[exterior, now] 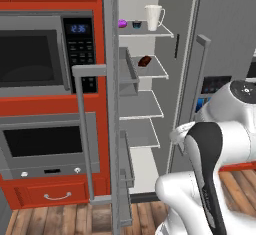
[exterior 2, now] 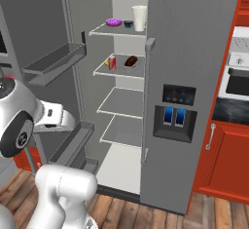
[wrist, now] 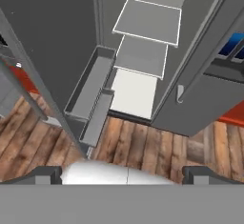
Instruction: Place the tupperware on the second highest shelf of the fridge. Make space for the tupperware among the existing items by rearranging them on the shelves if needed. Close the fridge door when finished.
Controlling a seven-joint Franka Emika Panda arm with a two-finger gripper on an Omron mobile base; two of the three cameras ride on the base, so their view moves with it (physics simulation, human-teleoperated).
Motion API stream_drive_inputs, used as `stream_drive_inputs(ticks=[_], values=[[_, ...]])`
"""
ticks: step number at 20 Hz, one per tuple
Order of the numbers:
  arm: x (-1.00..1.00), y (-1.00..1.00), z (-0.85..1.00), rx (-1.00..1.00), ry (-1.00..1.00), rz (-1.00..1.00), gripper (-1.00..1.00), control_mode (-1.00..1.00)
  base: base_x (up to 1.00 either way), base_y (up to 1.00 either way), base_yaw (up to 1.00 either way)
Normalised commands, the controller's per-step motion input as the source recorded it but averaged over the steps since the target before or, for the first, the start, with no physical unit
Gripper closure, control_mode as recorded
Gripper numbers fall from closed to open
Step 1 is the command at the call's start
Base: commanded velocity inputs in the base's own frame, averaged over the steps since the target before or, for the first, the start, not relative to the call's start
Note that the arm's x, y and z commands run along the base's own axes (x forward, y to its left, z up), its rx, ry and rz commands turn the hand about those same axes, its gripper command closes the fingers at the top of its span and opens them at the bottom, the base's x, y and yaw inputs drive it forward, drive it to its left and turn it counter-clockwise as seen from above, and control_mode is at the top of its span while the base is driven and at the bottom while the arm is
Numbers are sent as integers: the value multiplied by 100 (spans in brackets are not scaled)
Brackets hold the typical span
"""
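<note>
The fridge [exterior 2: 194, 38] stands with its fridge door [exterior 2: 41, 23] swung wide open, bins [exterior 2: 58, 60] on the door's inner face. The tupperware [exterior 2: 131, 61] [exterior: 145, 61], with dark brown and red lumps inside, sits on the second highest shelf [exterior 2: 119, 72] [exterior: 156, 70]. A small red item [exterior 2: 112, 62] stands beside it. The shelf above carries a white jug [exterior 2: 139, 17] [exterior: 154, 17], a purple-frosted donut [exterior 2: 114, 22] [exterior: 122, 23] and a dark cup [exterior 2: 128, 24] [exterior: 136, 25]. My gripper [wrist: 123, 175] is open and empty, well back from the fridge, looking down at the lower shelves [wrist: 150, 20].
The open door's edge and bar handle [exterior: 82, 129] stand between the fridge and the microwave [exterior: 30, 59] and oven [exterior: 42, 144] in red cabinets. The dispenser-panel door [exterior 2: 176, 111] is shut. Two lower shelves [exterior 2: 124, 104] are bare. Wooden floor [wrist: 143, 142] lies in front.
</note>
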Motion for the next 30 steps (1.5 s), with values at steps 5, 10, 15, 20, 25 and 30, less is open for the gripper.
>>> stream_drive_inputs(ticks=[5,10,15,20,25,30], values=[[-43,83,-17,-21,-11,6,-100,-100,0,0,0],[-19,92,-32,-23,-1,2,-100,-100,0,0,0],[-1,99,-33,-26,0,0,-100,-100,0,0,0],[0,100,-4,-30,0,0,-100,-100,0,0,0],[23,100,-1,-27,0,0,-100,-100,0,0,0],[46,82,-6,-23,0,-1,-100,-100,0,0,0]])
